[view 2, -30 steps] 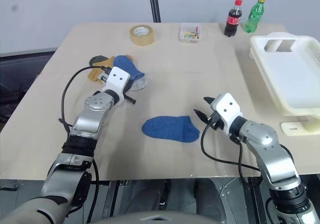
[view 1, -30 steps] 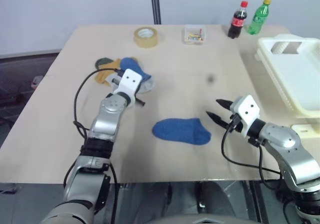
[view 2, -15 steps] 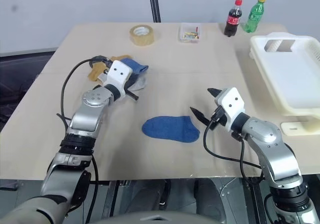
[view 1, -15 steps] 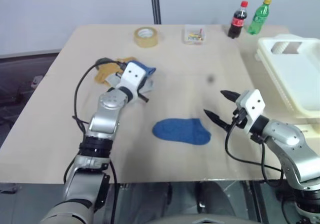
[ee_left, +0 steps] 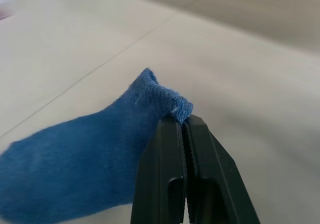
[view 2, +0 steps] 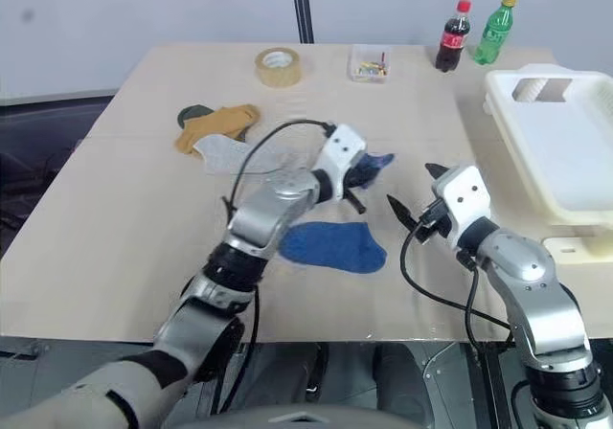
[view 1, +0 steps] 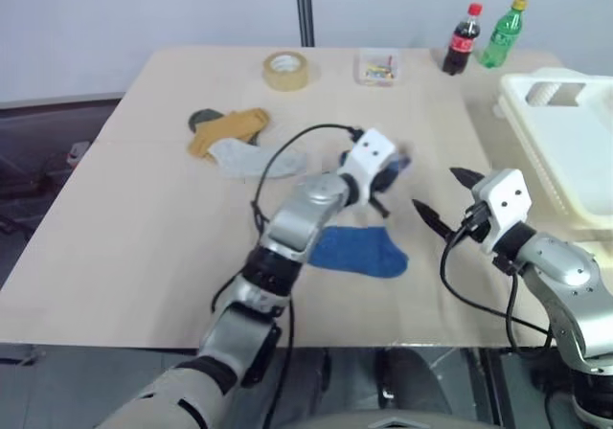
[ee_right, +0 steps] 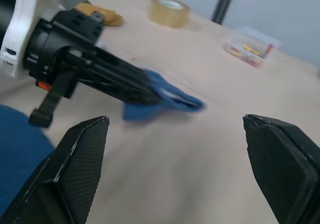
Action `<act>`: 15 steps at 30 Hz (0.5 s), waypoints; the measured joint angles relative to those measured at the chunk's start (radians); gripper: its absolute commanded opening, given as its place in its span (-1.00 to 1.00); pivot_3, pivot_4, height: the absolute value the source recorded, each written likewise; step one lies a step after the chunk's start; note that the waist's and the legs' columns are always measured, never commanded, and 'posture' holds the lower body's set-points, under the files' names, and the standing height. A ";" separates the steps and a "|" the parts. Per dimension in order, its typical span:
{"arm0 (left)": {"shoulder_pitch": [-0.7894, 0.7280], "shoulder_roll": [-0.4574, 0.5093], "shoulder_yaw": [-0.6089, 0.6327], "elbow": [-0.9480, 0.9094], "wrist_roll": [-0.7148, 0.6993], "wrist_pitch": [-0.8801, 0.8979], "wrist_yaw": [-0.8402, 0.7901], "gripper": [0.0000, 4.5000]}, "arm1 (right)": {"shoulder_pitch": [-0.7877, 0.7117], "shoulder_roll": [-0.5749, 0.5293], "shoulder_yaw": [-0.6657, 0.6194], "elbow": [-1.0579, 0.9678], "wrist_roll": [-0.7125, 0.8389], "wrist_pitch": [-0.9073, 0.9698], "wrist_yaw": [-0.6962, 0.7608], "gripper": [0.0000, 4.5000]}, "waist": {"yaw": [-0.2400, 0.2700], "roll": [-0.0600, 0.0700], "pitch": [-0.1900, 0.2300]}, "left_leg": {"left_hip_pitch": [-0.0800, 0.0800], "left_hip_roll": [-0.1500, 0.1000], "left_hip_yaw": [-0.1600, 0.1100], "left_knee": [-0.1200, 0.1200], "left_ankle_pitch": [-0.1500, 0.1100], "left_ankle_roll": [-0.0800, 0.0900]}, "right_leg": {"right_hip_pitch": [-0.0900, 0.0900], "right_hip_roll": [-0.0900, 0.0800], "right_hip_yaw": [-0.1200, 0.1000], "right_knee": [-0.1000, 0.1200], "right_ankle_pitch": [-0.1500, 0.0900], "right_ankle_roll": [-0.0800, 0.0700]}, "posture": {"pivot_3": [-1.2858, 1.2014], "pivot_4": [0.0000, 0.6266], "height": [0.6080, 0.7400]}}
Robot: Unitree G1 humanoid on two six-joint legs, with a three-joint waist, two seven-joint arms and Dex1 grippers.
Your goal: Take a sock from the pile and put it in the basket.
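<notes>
- Nearest, the right claw (view 2: 414,191) stands wide apart, holding nothing.
- Beside it, the left claw (ee_left: 182,129) is clamped on a blue sock's (ee_left: 90,159) cuff; soft, light and floppy, it will dangle, so a pinch there looks safest.
- Farther off, the pile (view 1: 230,142) lies on the table (view 1: 134,218); the basket (view 2: 565,151) sits far right.

No legible text, perhaps from poor sharpness.
</notes>
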 measured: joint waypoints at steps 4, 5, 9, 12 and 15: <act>-0.032 0.050 0.081 0.027 -0.038 -0.014 -0.009 0.02 | 0.001 0.022 -0.002 -0.006 0.031 0.081 -0.025 1.00 | -0.020 0.000 0.000 | 0.000 0.002 0.001 0.000 0.000 0.000 | -0.001 0.000 0.001 0.000 0.000 0.000 | 0.03 -0.52 1.00; -0.037 0.061 0.093 0.033 -0.039 -0.017 -0.009 0.02 | -0.001 0.024 -0.001 -0.006 0.033 0.089 -0.027 1.00 | -0.021 0.000 0.000 | 0.000 0.002 0.001 0.000 0.000 0.000 | -0.001 0.000 0.001 0.000 0.000 0.000 | 0.03 -0.52 1.00; -0.112 0.161 0.155 0.198 -0.035 -0.116 -0.034 0.02 | -0.142 0.091 0.074 0.116 0.001 0.133 -0.070 1.00 | -0.021 0.000 0.000 | 0.002 0.003 0.003 0.000 0.000 0.000 | 0.000 0.005 0.002 0.001 0.000 0.001 | 0.03 -0.52 1.00; -0.166 0.174 0.161 0.358 -0.023 -0.196 -0.047 0.02 | -0.233 0.169 0.098 0.247 -0.025 0.138 -0.117 1.00 | -0.010 0.000 0.000 | 0.001 0.001 0.001 0.001 0.000 0.000 | 0.000 0.005 0.001 0.001 0.002 -0.002 | 0.03 -0.52 1.00; -0.242 0.161 0.158 0.620 -0.004 -0.318 -0.075 0.02 | -0.340 0.237 0.098 0.437 -0.061 0.133 -0.175 1.00 | -0.006 0.000 0.000 | -0.001 -0.002 0.001 0.001 0.002 -0.003 | -0.002 0.002 0.002 0.001 0.003 -0.001 | 0.03 -0.52 1.00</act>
